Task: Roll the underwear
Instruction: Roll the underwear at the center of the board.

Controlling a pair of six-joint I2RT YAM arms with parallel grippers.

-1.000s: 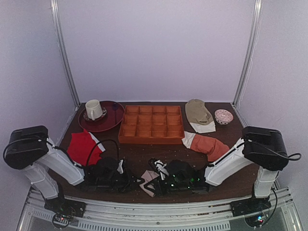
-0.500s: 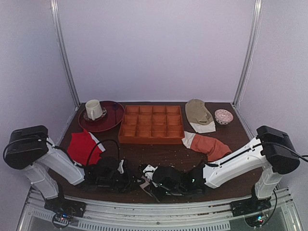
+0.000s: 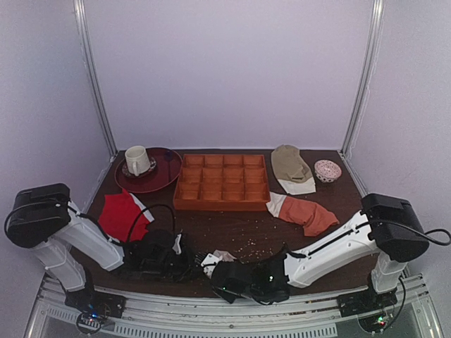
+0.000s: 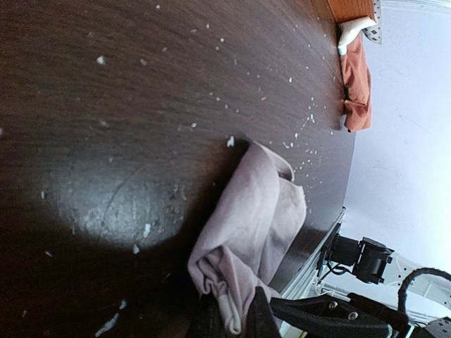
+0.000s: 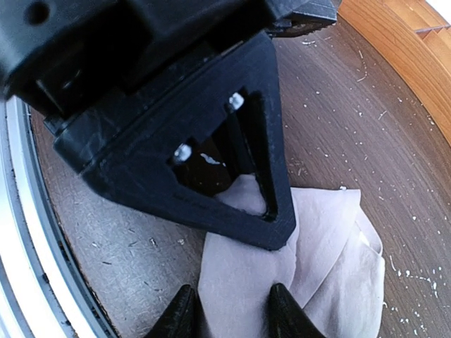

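**Underwear bunched at the near edge, both hands meeting over it**

Obs.: the underwear [image 4: 250, 225] lies on the dark surface [image 4: 106, 105] close to the front rail [image 3: 141, 304], about midway between the two arm bases. It is a loosely folded pinkish-beige strip, not yet a roll. No waistband lettering can be made out.

Long axis: in the left wrist view the strip runs straight out from the fingertips. Judged against the surface edge, it lies roughly along the near edge rather than across it. One end is gathered into a wad and the other lies flatter and wider.

Left hand [image 4: 232, 320]: closed on the wadded end, with cloth puckered tight between the tips. This hand pins that end.

Right hand [image 5: 232, 313]: faces the left hand nose to nose, very close. Its fingertips [image 5: 180, 313] stand apart with flat cloth showing in the gap and no pucker, so I read it as open and not gripping. Whether the tips touch the cloth cannot be told. From this hand the loose cloth spreads ahead and off to the tray side.

Judgement: both hands are at the cloth. The right one has the free jaws, so the next tuck looks like its job. It would turn the loose end along the strip toward the pinned wad.

Risk: there is little clearance between the two hands, and the rail is just beside them.

Surroundings: pale crumbs [image 4: 303, 130] are scattered on the surface. The compartment tray [image 3: 222, 182], red garment [image 3: 121, 215] and orange-rust garment [image 3: 306, 213] lie well apart, farther back.
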